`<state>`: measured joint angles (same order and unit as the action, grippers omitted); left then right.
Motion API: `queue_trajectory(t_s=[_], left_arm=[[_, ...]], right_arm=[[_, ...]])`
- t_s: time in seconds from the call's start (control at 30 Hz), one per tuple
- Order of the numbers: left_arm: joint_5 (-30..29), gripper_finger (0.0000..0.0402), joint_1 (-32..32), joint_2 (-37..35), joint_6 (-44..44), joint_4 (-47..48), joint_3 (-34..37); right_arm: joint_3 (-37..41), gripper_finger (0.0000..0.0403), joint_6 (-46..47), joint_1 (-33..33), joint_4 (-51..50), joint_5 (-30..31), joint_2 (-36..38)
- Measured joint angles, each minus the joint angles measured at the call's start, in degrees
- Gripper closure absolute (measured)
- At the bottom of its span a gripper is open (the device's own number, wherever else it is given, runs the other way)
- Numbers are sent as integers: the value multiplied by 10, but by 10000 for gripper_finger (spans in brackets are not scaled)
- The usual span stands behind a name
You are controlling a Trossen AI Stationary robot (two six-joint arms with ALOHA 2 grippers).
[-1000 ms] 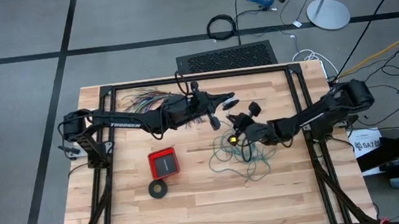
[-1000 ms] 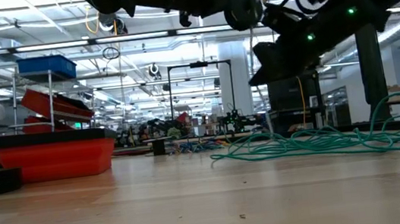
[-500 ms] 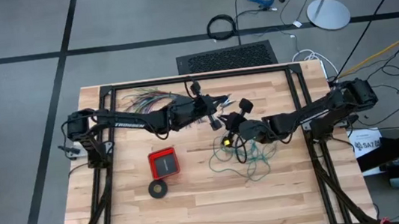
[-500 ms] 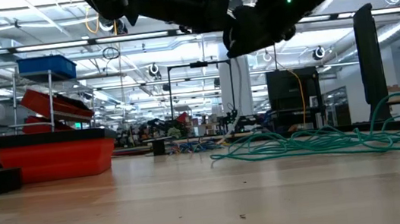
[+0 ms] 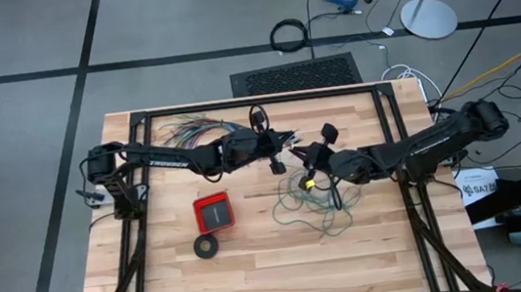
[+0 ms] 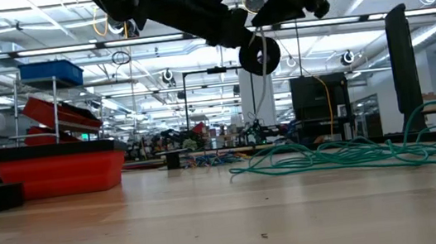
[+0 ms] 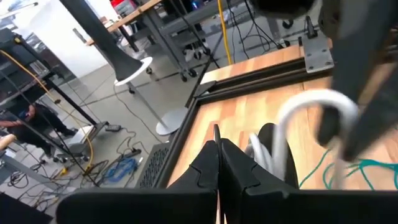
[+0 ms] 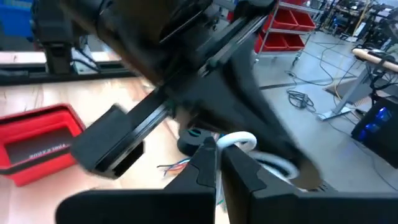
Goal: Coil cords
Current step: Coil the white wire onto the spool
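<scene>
Reaching in from the table's [image 5: 256, 274] left and right edges, the two arms meet above the middle of the far half. Left gripper [image 5: 276, 154]: fingers pressed together in the left wrist view, with the white cord [image 7: 311, 109] arching just beside them; whether the cord is pinched cannot be told. Right gripper [image 5: 311, 172]: fingers likewise closed in the right wrist view, a loop of the same white cord [image 8: 239, 140] lying at their tips; a grip on it cannot be confirmed. In the low view a black round piece [image 6: 260, 54] hangs in the air under the arms, with the cord trailing down from it.

Teal-green wire [image 5: 311, 204]: a loose tangle flat on the boards, right of centre, directly under and in front of the right gripper; its strands spread toward the near edge but stop well short of it.

Red tray [image 5: 214, 212]: left of centre, well apart from the wire. Black tape ring [image 5: 207, 245]: just in front of the tray's near side. Many-coloured wire bundle [image 5: 190, 129]: fanned near the far edge, beside the left arm.

Open room: the nearest third of the table is bare wood as far as the near edge, as are the near-left and near-right corners. A black frame rail [image 5: 304, 96] borders the far edge.
</scene>
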<state>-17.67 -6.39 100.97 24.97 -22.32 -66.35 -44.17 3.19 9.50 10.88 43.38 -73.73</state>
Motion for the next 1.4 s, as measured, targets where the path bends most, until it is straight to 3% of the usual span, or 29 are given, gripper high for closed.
queue_trajectory(t_s=[0.2,0.53,0.73,0.93,1.17,1.4], left_arm=[[4,401,10,0,11,24,0],[18,401,15,0,-3,6,0],[71,401,15,0,-55,-41,0],[82,401,11,1,-98,-69,1],[83,401,7,2,-140,-127,2],[79,401,4,2,-140,-129,2]], right_arm=[[0,402,7,0,-54,3,32],[0,402,107,-14,-267,17,57],[0,402,85,-18,-270,37,45],[19,402,80,-20,-241,49,45],[53,401,41,-13,-142,72,46],[57,386,34,-5,-150,82,45]])
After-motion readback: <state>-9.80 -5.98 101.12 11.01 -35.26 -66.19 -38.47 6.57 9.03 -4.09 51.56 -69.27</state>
